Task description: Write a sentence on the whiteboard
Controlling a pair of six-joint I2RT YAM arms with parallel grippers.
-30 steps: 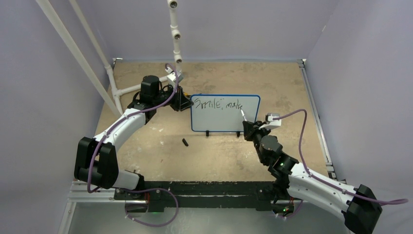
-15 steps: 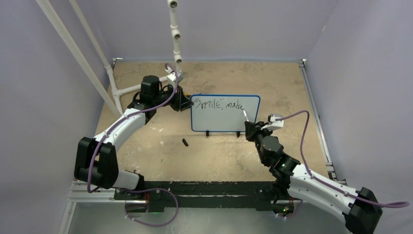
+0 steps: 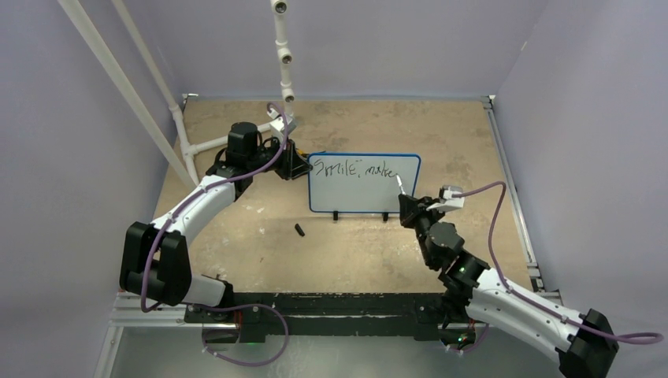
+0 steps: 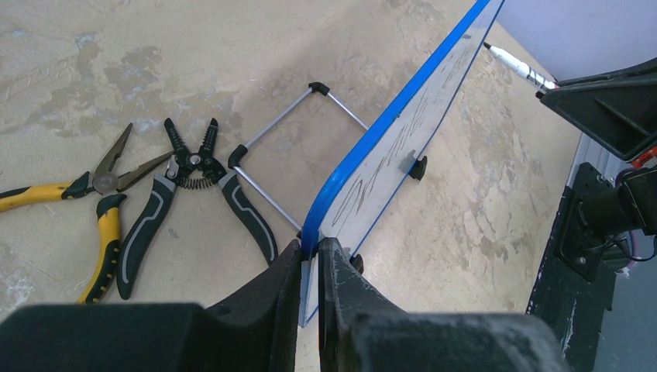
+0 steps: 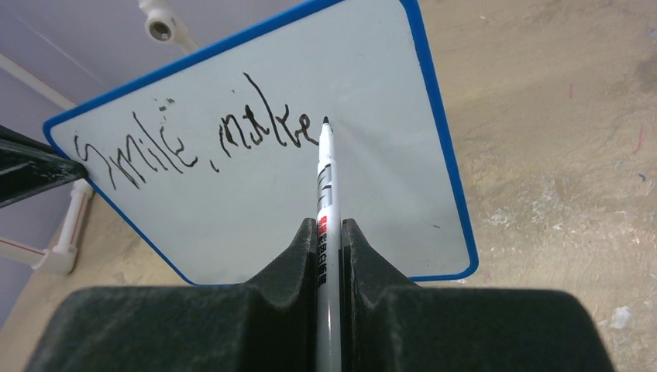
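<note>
Nearest the front edge of the bench (image 3: 260,252), the right end effector (image 5: 329,226) was seen pressed together on a marker (image 5: 325,182). The white barrel was pinched between the two dark fingers, with the black tip pointed away toward the board. A small black object (image 3: 299,230) was found lying on the bench, left of the right arm and just in front of the board.

The whiteboard (image 3: 354,201) was stood upright on two black feet about mid-bench, its written face turned toward the arms. The sentence (image 5: 194,143) was set in one line along the upper part of the board and could be read as "Smile, make". The marker tip was placed just right of the last letter; whether it touched the surface could not be told.

The left end effector (image 4: 310,256) was closed on the board's blue frame at the left edge, near the upper corner. Behind the board a thin wire stand (image 4: 287,128) was seen, and beside it yellow-handled pliers (image 4: 93,203) and black-handled wire strippers (image 4: 194,182) were laid close together on the bench. Farthest back, a white pipe frame (image 3: 283,55) was mounted.
</note>
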